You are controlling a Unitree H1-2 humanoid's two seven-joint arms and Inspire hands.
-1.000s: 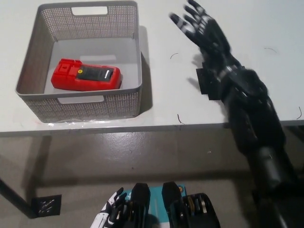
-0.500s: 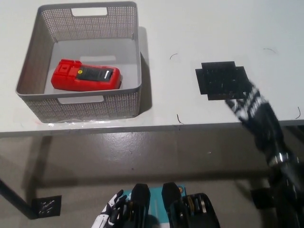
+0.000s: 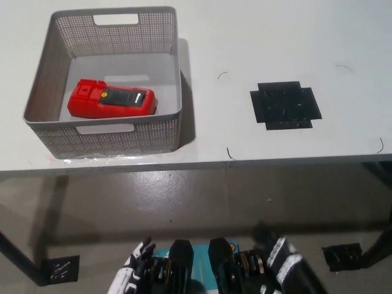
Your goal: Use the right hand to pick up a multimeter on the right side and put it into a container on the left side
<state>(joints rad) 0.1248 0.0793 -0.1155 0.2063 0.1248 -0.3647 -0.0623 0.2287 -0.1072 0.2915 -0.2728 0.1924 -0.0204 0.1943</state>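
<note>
The red multimeter [image 3: 111,98] lies flat inside the grey mesh container [image 3: 173,73] at the table's left, its dark display facing up. My black right hand [image 3: 285,263] hangs low at the bottom of the head view, below the table's front edge, holding nothing. My white left hand [image 3: 131,275] rests at the bottom left, also below the table. Neither hand is near the container. The fingers of the right are too blurred to read.
A black cross-shaped patch [image 3: 285,105] marks the white table [image 3: 257,37] at the right. The table's front edge runs across the middle of the picture, with grey floor below. A small dark tag [image 3: 59,268] lies on the floor at the lower left.
My right arm has drawn back from over the table's right side, down past the front edge to the bottom of the picture. The multimeter stays in the container.
</note>
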